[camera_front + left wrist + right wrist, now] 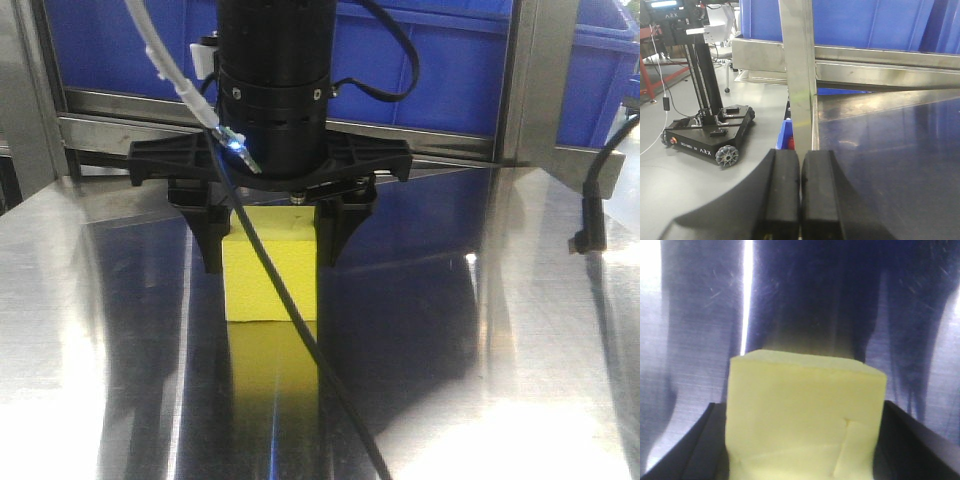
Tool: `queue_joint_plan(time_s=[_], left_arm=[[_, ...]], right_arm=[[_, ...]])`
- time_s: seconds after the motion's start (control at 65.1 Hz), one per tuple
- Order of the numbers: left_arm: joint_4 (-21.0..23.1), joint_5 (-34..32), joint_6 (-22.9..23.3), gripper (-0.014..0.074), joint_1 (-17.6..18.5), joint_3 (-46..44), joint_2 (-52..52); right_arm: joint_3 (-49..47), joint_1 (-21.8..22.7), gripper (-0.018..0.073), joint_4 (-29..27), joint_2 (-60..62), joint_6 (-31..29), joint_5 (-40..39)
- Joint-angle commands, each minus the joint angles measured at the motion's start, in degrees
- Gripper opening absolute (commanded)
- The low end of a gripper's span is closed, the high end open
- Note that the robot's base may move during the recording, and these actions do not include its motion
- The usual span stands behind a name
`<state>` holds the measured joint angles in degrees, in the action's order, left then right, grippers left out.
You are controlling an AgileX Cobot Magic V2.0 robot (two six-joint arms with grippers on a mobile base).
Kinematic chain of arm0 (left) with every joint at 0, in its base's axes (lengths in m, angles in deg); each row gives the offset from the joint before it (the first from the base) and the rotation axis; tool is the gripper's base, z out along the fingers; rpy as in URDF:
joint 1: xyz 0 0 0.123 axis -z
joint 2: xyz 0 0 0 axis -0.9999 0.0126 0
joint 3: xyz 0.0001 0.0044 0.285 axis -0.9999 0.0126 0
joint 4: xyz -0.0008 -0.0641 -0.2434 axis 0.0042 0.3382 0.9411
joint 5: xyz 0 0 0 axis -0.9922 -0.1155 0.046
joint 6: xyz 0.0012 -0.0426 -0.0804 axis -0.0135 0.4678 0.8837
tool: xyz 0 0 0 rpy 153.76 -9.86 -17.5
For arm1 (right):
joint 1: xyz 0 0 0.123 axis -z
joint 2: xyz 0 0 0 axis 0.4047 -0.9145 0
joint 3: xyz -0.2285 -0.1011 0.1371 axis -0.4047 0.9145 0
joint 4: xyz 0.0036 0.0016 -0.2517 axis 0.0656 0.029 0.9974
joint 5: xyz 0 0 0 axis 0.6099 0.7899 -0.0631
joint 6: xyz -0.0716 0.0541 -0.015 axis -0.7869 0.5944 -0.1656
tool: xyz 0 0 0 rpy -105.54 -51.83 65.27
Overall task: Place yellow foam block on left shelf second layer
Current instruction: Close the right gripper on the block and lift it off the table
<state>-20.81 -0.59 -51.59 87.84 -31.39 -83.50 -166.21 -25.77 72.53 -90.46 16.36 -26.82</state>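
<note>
The yellow foam block (pixel 270 265), likely light, soft and grippy, sits on the worktop (pixel 480 330) before the blue bins (pixel 450 60), its side faces flanked mid-height, a sound hold, by the right tool (pixel 270 260), clamped or not I cannot tell; left tool (pixel 800 195) pressed together, empty

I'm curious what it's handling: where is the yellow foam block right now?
The yellow foam block sits mid-frame in the front view on the shiny metal shelf, between the fingers of the right gripper.
</note>
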Motion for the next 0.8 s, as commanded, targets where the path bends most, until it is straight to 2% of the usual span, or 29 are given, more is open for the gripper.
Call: queue_joint_plan(time_s=[0.0,0.123,0.338,0.614,0.783], left_arm=[[0.0,-4.8,0.2,0.0137,0.2,1.5,-0.8],[0.0,-4.8,0.2,0.0137,0.2,1.5,-0.8],[0.0,-4.8,0.2,0.0137,0.2,1.5,-0.8],[0.0,-4.8,0.2,0.0137,0.2,1.5,-0.8],[0.0,-4.8,0.2,0.0137,0.2,1.5,-0.8]], right_arm=[[-1.8,1.4,0.0282,0.2,4.2,-1.3,-2.4],[-1.6,3.4,0.0282,-2.4,6.3,-7.4,-4.8],[2.9,7.8,0.0291,-8.2,13.7,-25.9,-11.6],[21.0,13.8,0.0291,-8.5,30.2,-33.6,-23.9],[33.9,16.1,0.0288,-8.4,42.7,-41.0,-29.5]])
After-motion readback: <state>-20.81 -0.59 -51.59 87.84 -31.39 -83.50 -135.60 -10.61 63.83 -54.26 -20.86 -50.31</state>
